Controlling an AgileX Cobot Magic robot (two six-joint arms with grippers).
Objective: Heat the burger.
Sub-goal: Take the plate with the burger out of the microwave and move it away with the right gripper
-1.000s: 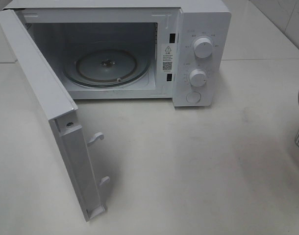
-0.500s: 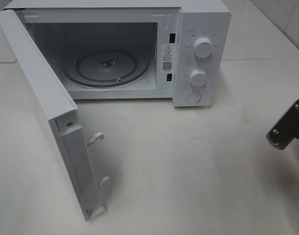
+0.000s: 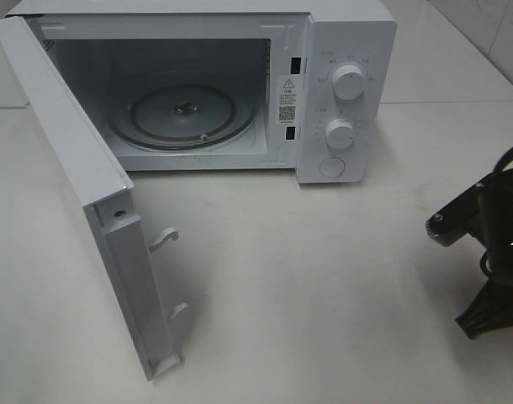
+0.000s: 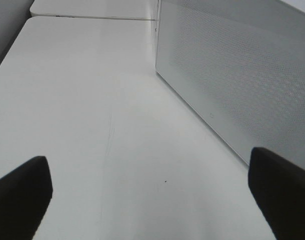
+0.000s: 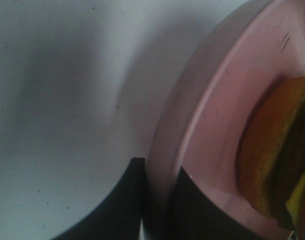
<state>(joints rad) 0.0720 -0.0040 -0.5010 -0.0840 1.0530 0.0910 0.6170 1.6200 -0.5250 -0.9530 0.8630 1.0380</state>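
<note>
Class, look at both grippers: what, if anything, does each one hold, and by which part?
The right gripper is shut on the rim of the pink plate carrying the burger. The left gripper is open, holding nothing.

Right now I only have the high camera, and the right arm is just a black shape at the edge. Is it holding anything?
Observer: Yes. The right gripper has its jaws clamped on the rim of a pink plate.
Operator: Is the burger on it?
Observer: Yes, the burger sits on that plate, partly in view.
Operator: And the left gripper?
Observer: The left gripper is open and empty, above the table beside the microwave door.
</note>
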